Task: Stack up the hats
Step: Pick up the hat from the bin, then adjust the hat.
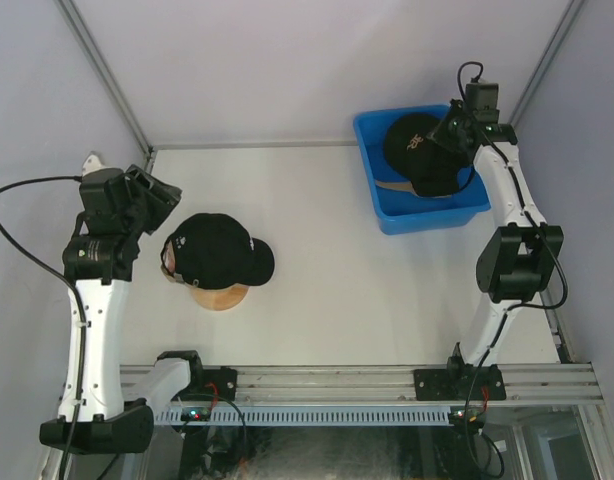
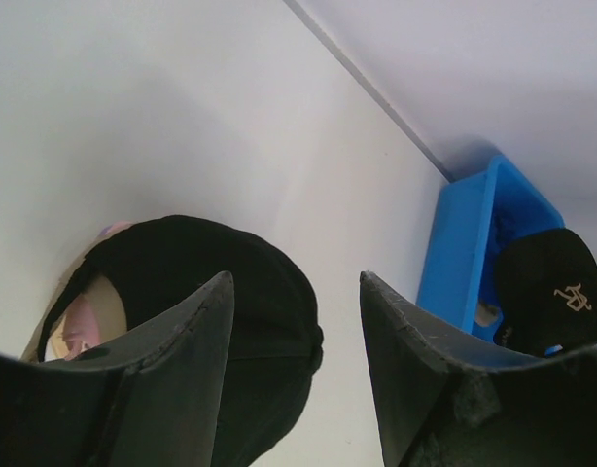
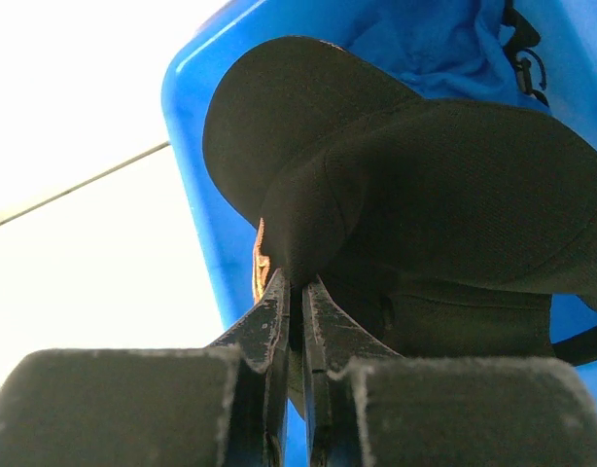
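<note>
**One black cap pinched in the bin, the others piled on the stand**

The black cap with the gold mark point(image 3: 444, 185) is in the blue bin point(image 1: 432, 215). Its rounded crown is toward the bin wall that faces the middle of the table. The right gripper point(image 3: 297, 287) has its jaws squeezed almost together on a fold of that cap's cloth, down by the edge of the crown, so it is holding the cap. From here I can't tell whether the cap hangs clear of the bin's floor or rests on it. Deeper in the bin, behind the cap, lies some blue cloth point(image 3: 435, 49) with a black strap and buckle point(image 3: 522, 53) beside it.

Well apart from the bin, across the table point(image 1: 327, 230) toward the left arm, the stack of caps point(image 1: 217, 250) sits on a round wooden stand point(image 1: 222, 297). A second black cap point(image 2: 211, 282), with a small white mark, is the top one and covers nearly all of the stack. Its brim lies on the side nearer the bin. Under its rim, slivers of pink, tan and lavender show on the side farthest from the bin.

The left gripper point(image 2: 297, 282) hangs just beside that stack, on the side away from the bin. Its jaws stand well apart and grip nothing.
</note>
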Robot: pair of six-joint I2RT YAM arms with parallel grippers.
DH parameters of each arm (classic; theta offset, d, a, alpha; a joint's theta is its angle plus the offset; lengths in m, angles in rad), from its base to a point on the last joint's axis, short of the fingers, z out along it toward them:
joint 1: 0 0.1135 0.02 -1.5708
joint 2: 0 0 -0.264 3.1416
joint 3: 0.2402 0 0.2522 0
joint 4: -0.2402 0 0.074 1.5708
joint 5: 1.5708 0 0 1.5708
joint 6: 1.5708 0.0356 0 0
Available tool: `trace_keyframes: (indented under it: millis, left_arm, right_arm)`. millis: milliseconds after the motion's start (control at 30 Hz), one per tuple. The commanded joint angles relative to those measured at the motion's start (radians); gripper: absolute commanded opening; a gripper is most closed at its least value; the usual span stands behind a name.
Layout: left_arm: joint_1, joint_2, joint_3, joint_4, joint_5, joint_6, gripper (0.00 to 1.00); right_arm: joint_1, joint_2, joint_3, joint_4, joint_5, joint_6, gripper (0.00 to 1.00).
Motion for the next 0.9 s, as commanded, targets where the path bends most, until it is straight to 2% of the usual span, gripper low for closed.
trace_keyframes:
  millis: [0,333,500,867]
  left_arm:
    - [-0.017,-0.017,0.048,0.086,0.078,-0.002,0.59]
    - [-0.07,-0.009,-0.019,0.302,0.279,-0.034,0.59]
    - [-0.118,0.031,-0.008,0.365,0.353,-0.053,0.6]
    - [-0.154,0.081,-0.032,0.54,0.524,-0.17,0.63]
  right_arm:
    - [-0.017,-0.094,0.046,0.058,-0.084,0.017,0.0]
    - [-0.039,-0.163,0.043,0.164,-0.312,0.06,0.0]
    - [-0.023,-0.191,0.027,0.307,-0.55,0.12,0.0]
    - [0.169,-0.229,0.052,0.451,-0.887,0.174,0.0]
